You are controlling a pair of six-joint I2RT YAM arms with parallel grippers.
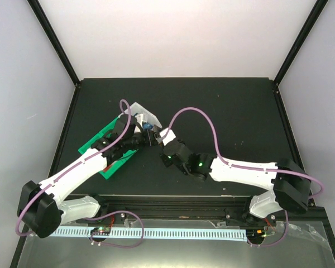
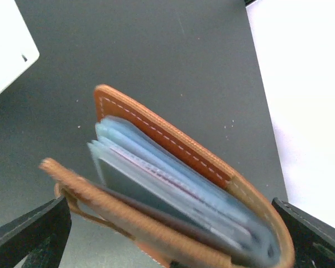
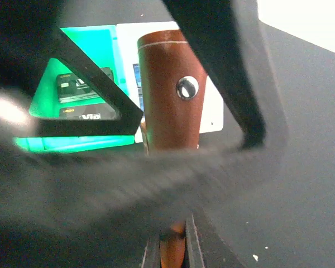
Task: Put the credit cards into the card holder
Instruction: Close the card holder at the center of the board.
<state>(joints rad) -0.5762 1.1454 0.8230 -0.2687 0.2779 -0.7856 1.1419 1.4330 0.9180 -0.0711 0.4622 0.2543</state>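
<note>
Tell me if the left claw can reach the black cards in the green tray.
Probably, once it backs off: the left claw is open, but the card holder held by the right claw stands between its fingers; the black cards lie uncovered.

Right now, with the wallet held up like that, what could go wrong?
1. Only the right gripper pinches the card holder, by a narrow bit of leather, so it might slip or twist.
2. The left gripper is open with a finger on each side of it; a small move could knock it.
3. Its clear pockets fan close together, so a card may catch.
</note>
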